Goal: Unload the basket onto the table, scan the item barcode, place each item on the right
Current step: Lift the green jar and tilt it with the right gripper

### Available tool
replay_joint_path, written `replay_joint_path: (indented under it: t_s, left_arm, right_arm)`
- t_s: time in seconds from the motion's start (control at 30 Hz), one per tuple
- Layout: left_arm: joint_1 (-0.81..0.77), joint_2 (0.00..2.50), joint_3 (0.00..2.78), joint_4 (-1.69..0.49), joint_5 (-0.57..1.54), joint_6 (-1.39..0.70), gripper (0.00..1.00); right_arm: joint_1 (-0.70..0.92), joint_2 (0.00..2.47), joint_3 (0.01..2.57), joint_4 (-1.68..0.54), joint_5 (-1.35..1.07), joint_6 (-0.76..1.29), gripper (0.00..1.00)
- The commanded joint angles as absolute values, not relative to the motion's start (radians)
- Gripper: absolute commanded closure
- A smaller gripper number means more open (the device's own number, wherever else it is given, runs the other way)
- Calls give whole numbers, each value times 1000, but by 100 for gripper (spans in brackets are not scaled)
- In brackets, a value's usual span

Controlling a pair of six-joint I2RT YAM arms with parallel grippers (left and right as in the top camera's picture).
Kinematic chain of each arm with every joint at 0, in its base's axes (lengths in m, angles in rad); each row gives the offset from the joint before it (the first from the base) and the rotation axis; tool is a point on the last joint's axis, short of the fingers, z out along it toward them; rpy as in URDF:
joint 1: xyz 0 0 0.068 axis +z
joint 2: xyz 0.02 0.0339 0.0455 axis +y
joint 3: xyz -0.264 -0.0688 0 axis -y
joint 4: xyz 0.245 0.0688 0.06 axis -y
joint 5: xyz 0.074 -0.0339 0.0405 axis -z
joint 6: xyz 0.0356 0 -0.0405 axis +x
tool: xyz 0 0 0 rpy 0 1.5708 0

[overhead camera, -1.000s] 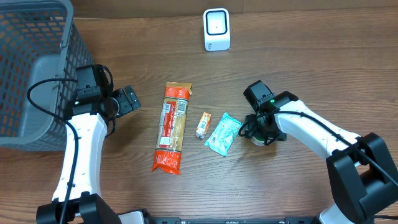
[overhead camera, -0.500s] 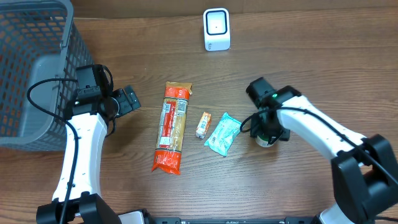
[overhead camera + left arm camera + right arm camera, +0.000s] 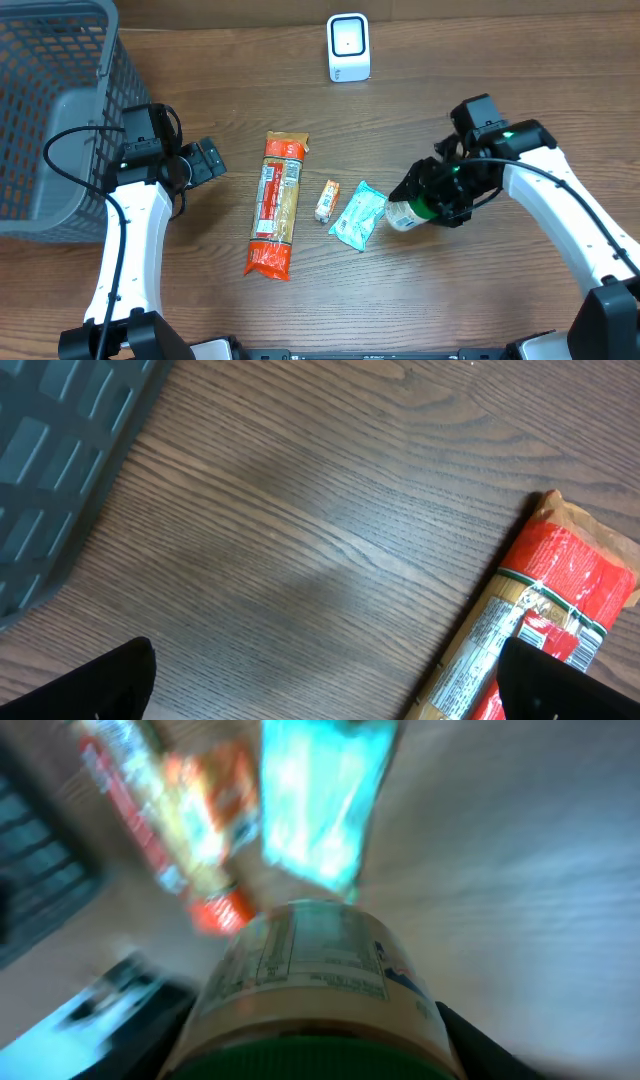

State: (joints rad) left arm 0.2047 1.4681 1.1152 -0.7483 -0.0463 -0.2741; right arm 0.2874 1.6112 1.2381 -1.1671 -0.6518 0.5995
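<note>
The right fingers [image 3: 432,200] are about half open and wrapped round the green lid of a jar [image 3: 402,214]. The jar is tipped over on its side, and it looks like it is up off the desk [image 3: 520,90].

The scanner [image 3: 348,47] is the small white box at the far edge of the desk. The jar is well apart from the scanner, nearer to the robot and off to the robot's right of it. The jar's long way runs across in front of the scanner, not toward it. The lid end is farther from the scanner and the bottom end is a bit closer.

In the right wrist view the label faces the camera, but it is too blurry to find the barcode.

I think the jar must go toward the scanner and be turned so its label faces the white box.

The left fingers [image 3: 210,160] are wide open and hold nothing. They are on the other side of the scanner from the jar.
</note>
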Motion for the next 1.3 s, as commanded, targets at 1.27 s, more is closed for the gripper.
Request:
replay_joint_path:
  t_s: [1.27]
  left_arm:
    - [203, 1451, 1121, -748, -55, -258, 0]
  right_arm:
    - [199, 1596, 1263, -1231, -1090, 868, 96]
